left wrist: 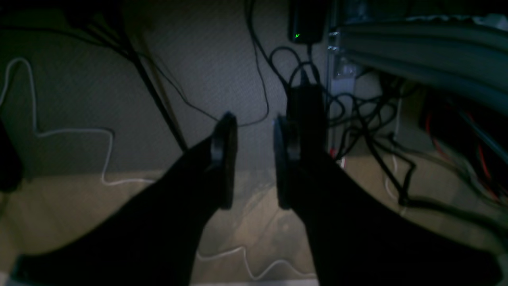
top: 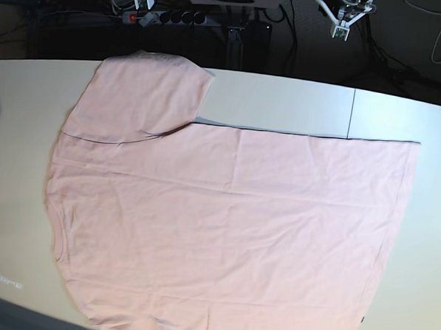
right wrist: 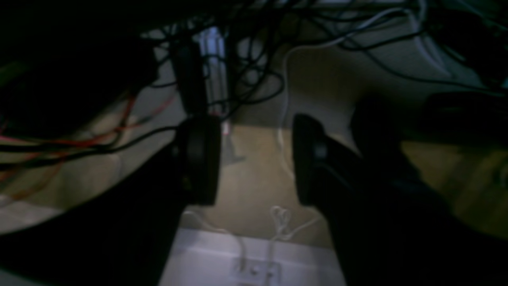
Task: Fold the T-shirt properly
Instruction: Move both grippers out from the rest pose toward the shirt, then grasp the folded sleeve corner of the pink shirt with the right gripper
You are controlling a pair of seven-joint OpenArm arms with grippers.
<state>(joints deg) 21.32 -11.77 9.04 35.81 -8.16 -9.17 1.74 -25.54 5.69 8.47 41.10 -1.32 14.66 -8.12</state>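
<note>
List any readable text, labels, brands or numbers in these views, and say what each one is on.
None can be read.
T-shirt: plain pink side up, no print or label showing.
Table: faint pale marking near the left edge, too small to read.
Black box in the left wrist view: a green lit mark, blurred.

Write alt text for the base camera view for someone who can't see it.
A large pale pink T-shirt lies spread flat, plain side up, on a white table, neck toward the left and one sleeve at upper left. Cables and a power strip sit along the dark far edge.
</note>
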